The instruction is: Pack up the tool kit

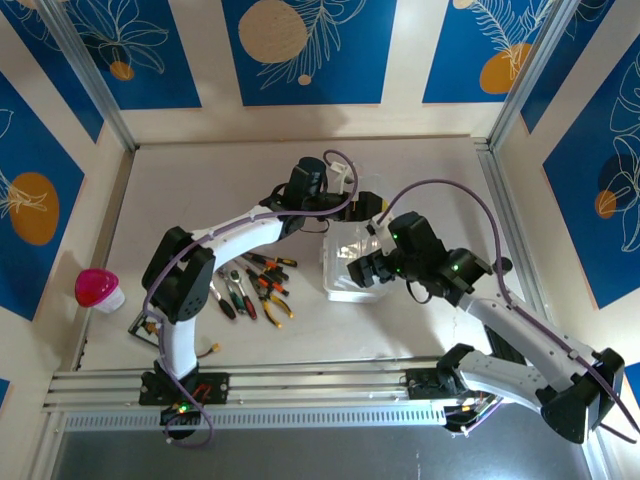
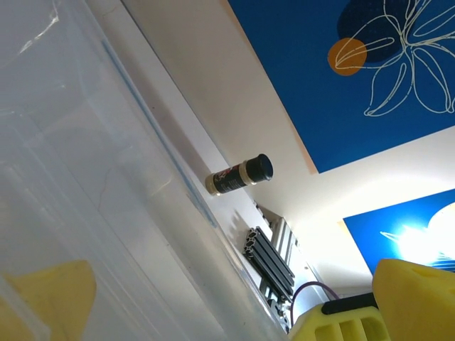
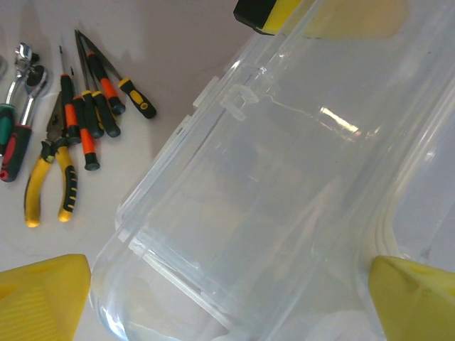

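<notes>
Packing has barely begun, by the look of it. From the top external camera, the clear rectangular plastic case [image 1: 345,280] sits on the pale counter [image 1: 200,190] between the two arms. The left tool [image 1: 345,190] reaches in at its far edge and the right tool [image 1: 362,268] is at its near side. Orange-and-black screwdrivers [image 1: 262,268] and yellow-handled pliers [image 1: 277,305] lie in a loose cluster on the counter left of the case, apart from it.

On the left wrist camera, the left tool [image 2: 227,312] stands wide and holds nothing. One yellow fingertip [image 2: 50,291] shows through a clear wall of the case [image 2: 85,177]. The other is clear of it, so the wall seems to lie between them; whether either touches it I cannot tell.

On the right wrist camera, the right tool [image 3: 227,298] is likewise wide and empty, with the case [image 3: 270,177] and its small latch tab [image 3: 238,96] below. Beyond lie the pliers [image 3: 46,185], the screwdrivers [image 3: 89,121] and a metal ratchet wrench [image 3: 25,71].

The step in hand looks like getting a hold on the case to open or steady it. The next move calls for closing squarely on an edge of slick plastic, then fetching each piece from the cluster.
</notes>
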Controlling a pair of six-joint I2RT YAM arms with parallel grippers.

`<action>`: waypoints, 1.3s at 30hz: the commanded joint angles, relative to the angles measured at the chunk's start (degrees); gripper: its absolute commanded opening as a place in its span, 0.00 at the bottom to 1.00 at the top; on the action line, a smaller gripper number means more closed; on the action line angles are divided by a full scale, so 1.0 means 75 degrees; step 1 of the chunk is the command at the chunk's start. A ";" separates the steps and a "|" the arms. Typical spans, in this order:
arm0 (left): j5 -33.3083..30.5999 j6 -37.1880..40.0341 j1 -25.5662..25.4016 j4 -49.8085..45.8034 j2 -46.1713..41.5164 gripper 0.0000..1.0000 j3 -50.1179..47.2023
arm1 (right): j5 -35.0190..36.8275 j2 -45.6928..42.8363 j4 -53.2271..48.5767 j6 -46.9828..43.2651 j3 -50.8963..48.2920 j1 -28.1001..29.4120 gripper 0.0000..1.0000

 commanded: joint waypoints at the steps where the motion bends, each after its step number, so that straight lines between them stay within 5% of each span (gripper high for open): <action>1: 0.0176 0.0020 -0.0117 0.0284 0.0044 1.00 0.0338 | 0.0818 0.0338 -0.0616 0.0016 0.0176 0.0366 0.99; 14: 0.0143 0.0116 -0.0111 0.0166 -0.0085 1.00 0.0358 | 0.2803 0.1056 -0.1148 0.0415 0.0516 0.1280 0.99; 28: 0.0061 0.0161 -0.0059 0.0087 -0.0109 1.00 0.0280 | 0.2664 0.0376 -0.1483 0.0496 0.0711 0.1719 0.99; 39: 0.0059 0.0156 -0.0052 0.0065 -0.0143 1.00 0.0333 | 0.3513 0.0807 -0.1183 0.0609 0.0444 0.1851 0.99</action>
